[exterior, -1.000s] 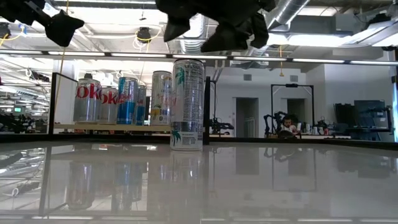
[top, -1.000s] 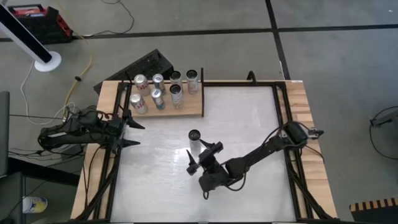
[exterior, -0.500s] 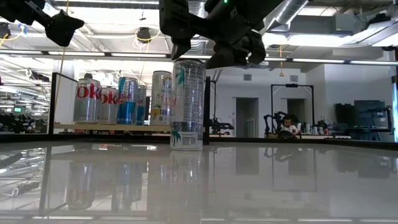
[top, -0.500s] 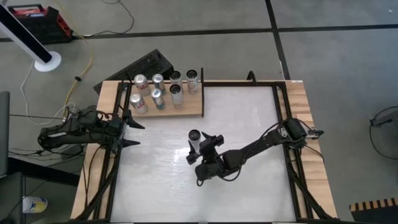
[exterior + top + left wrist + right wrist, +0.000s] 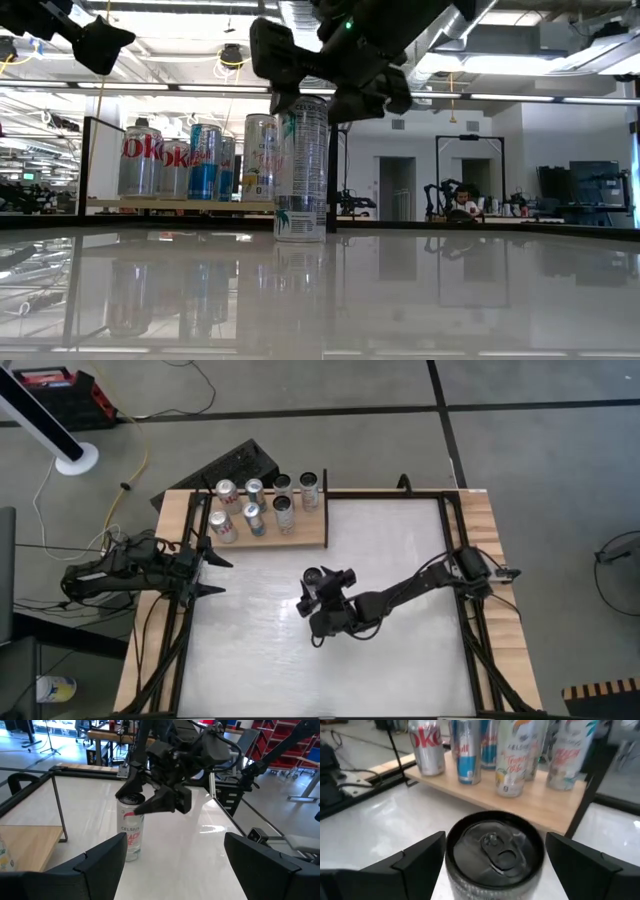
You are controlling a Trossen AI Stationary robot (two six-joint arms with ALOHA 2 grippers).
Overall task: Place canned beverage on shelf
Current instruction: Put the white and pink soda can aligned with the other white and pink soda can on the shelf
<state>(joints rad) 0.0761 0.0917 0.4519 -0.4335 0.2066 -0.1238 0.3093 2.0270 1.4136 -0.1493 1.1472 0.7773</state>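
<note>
The high view hangs over the white tabletop (image 5: 400, 550) and looks straight down, far enough to take in the floor all round. The low view sits at tabletop level, facing level across toward the room, with the standing can (image 5: 301, 168) close ahead at 12 o'clock. The left wrist view looks across the table from the left edge at the same can (image 5: 131, 826), moderately near. The right wrist view looks down at that can's top (image 5: 494, 848) from very close, the shelf (image 5: 530, 802) just beyond at 12 o'clock. All four share this can.
</note>
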